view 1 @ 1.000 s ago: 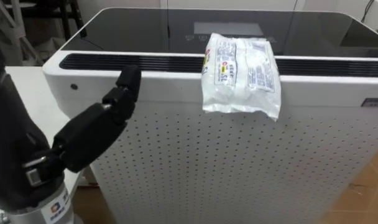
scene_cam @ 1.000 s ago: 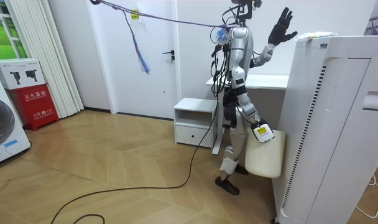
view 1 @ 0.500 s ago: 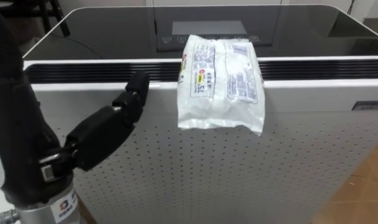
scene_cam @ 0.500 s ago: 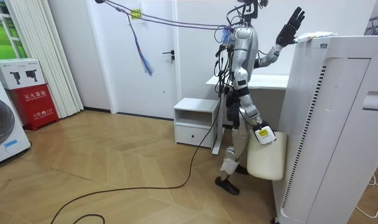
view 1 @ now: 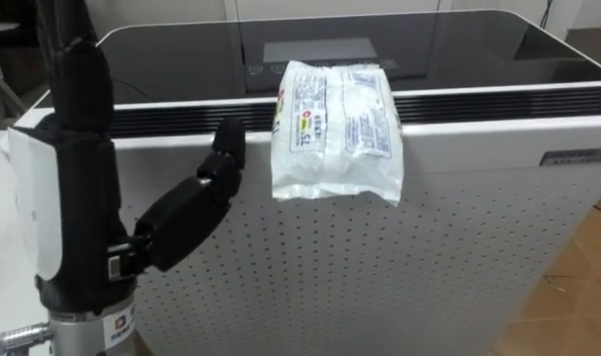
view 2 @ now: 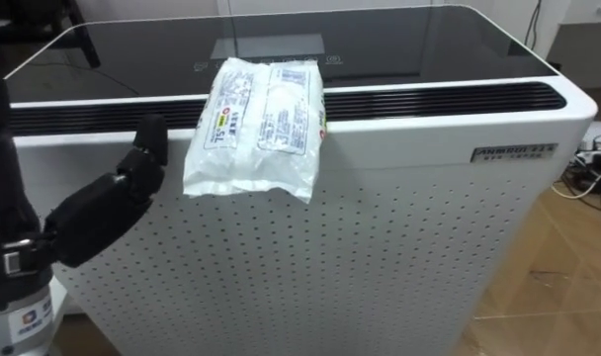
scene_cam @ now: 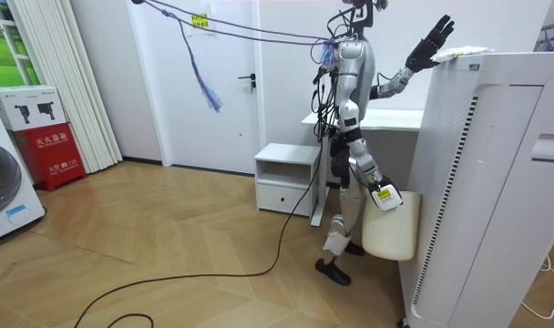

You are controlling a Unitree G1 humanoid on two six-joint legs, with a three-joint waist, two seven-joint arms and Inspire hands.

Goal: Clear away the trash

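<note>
A white plastic packet (view 1: 335, 129) lies on the front edge of a tall white appliance (view 1: 429, 247) with a black top, its lower half hanging over the perforated front. My left hand (view 1: 187, 213) is raised just left of the packet with straight fingers, the thumb tip level with the vent slot and a short gap from the packet. In the room view the left hand (scene_cam: 435, 41) reaches toward the packet (scene_cam: 464, 53) at the appliance's top corner. My right hand (scene_cam: 379, 194) hangs low beside a cream bin (scene_cam: 391, 228); its grip is unclear.
I stand between a white desk (scene_cam: 368, 118) and the appliance (scene_cam: 496, 182). A small white cabinet (scene_cam: 286, 178) sits behind me. A washing machine (scene_cam: 4, 196) and a red box (scene_cam: 49, 150) stand far off at the room view's left.
My left hand has moved closer to the packet. The eye view has shifted, so the packet appears further left. The packet itself has not moved.
</note>
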